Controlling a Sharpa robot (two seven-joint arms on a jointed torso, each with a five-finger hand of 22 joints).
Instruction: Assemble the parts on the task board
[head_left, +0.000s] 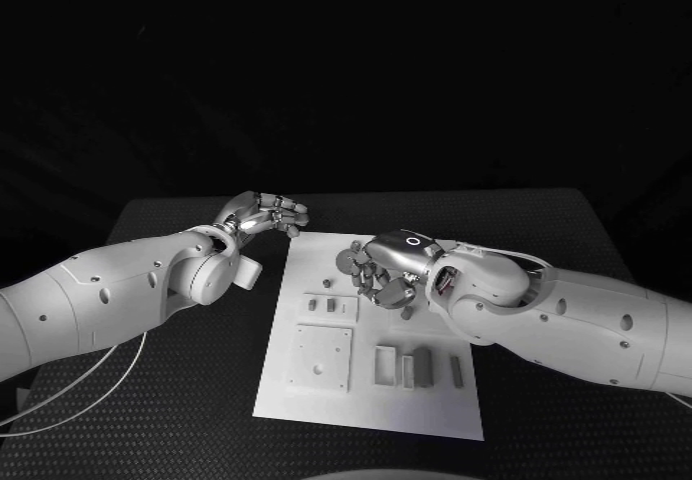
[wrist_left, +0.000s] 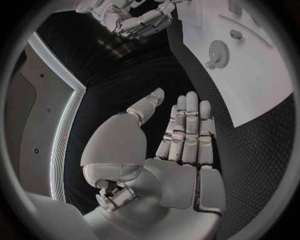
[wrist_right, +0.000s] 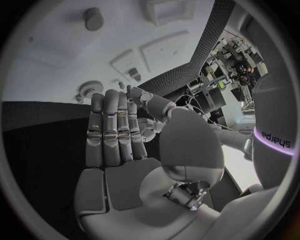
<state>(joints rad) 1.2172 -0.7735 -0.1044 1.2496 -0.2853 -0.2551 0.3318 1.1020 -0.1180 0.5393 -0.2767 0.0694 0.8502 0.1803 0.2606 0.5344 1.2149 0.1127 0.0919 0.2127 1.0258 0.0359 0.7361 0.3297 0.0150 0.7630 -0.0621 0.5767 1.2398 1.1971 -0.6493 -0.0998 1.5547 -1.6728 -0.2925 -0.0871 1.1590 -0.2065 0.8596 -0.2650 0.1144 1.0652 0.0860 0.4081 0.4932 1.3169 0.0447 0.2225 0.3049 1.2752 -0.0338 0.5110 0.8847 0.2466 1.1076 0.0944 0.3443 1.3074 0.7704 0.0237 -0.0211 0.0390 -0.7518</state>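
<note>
The white task board (head_left: 433, 400) lies in the middle of the black table. Pale grey parts are on it: small pieces (head_left: 329, 305) near its middle, a square plate (head_left: 320, 357) and upright blocks (head_left: 405, 366) nearer me. My left hand (head_left: 264, 214) hovers over the table beside the board's far left corner, its flat fingers (wrist_left: 186, 135) together and holding nothing. My right hand (head_left: 384, 272) hangs over the far part of the board, its fingers (wrist_right: 112, 127) closed on a part. A gear (wrist_left: 217, 52) and a small peg (wrist_left: 235, 34) sit on the board.
Black table (head_left: 173, 400) surrounds the board on both sides. Thin white cables (head_left: 72, 395) trail under my left arm at the near left. A round peg (wrist_right: 94, 18) and recessed squares (wrist_right: 164, 47) mark the board's surface.
</note>
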